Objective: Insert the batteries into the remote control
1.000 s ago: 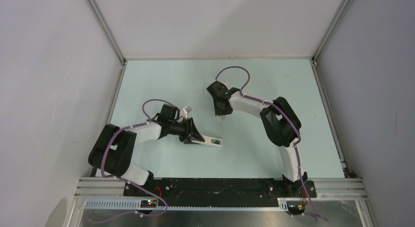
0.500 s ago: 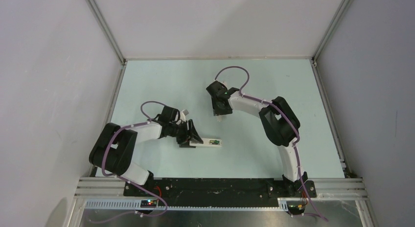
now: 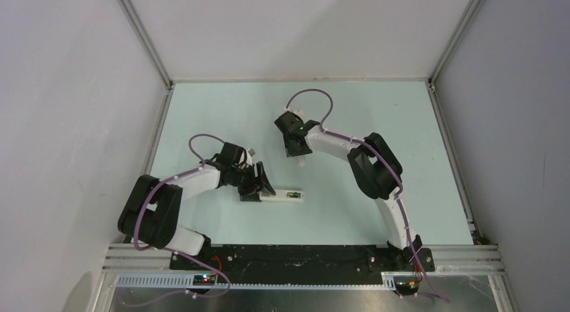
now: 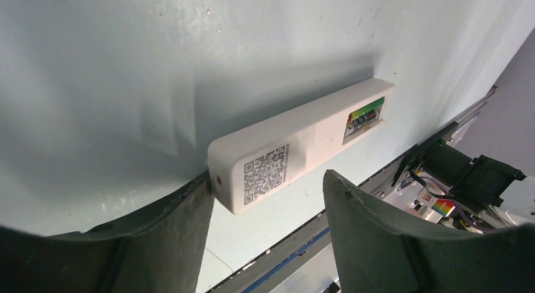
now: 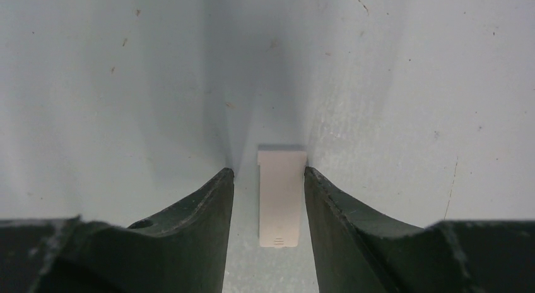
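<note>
The remote control (image 4: 296, 141) lies back-up on the pale table, a QR label at its near end; in the top view the remote control (image 3: 281, 196) sits left of centre. Dark batteries (image 4: 363, 120) show in the open recess at its far end. My left gripper (image 4: 266, 179) is open around the near end, the left finger touching the remote's corner and the other finger well apart from it. My right gripper (image 5: 268, 172) is open astride a small flat white cover piece (image 5: 279, 198) lying on the table, which also shows in the top view as a cover piece (image 3: 302, 161).
White enclosure walls and aluminium posts (image 3: 144, 40) ring the table. A black base rail (image 3: 296, 258) runs along the near edge, close behind the remote in the left wrist view, where the rail (image 4: 353, 227) shows below the table edge.
My left gripper has opened and let go of the remote, which now rests flat. The right gripper has widened a little and shifted slightly left over the cover piece.
</note>
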Controlling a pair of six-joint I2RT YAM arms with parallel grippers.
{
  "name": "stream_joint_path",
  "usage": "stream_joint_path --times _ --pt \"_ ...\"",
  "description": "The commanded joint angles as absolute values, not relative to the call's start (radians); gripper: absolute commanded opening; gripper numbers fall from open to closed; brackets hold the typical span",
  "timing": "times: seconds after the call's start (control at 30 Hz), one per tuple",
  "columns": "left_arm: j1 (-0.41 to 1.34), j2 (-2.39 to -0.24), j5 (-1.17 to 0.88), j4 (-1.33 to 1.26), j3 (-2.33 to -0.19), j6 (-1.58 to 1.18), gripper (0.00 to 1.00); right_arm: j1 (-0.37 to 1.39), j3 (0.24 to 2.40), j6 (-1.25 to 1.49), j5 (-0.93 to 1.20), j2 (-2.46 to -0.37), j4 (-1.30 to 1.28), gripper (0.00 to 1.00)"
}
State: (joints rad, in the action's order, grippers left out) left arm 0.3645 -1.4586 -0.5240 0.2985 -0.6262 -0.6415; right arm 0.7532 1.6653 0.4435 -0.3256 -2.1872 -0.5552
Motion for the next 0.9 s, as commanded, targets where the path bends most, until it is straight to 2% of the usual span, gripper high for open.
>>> stream_joint_path --times 0.0,0.1,0.43,0.87 --pt "0.368 -1.456 -0.382 0.379 -0.635 -0.575 0.69 0.756 1.704 0.446 -0.351 -2.216 -0.578 0.48" --pt "0.368 -1.456 -0.371 0.394 -0.644 -0.57 0.69 0.756 1.711 0.461 -0.354 -2.221 -0.61 0.45" --pt "0.367 -1.439 -0.333 0.425 -0.66 -0.56 0.69 0.733 1.707 0.505 -0.351 -2.215 -0.649 0.44" --pt "0.367 -1.357 -0.302 0.458 -0.677 -0.555 0.69 0.725 1.707 0.499 -0.325 -2.232 -0.646 0.31"
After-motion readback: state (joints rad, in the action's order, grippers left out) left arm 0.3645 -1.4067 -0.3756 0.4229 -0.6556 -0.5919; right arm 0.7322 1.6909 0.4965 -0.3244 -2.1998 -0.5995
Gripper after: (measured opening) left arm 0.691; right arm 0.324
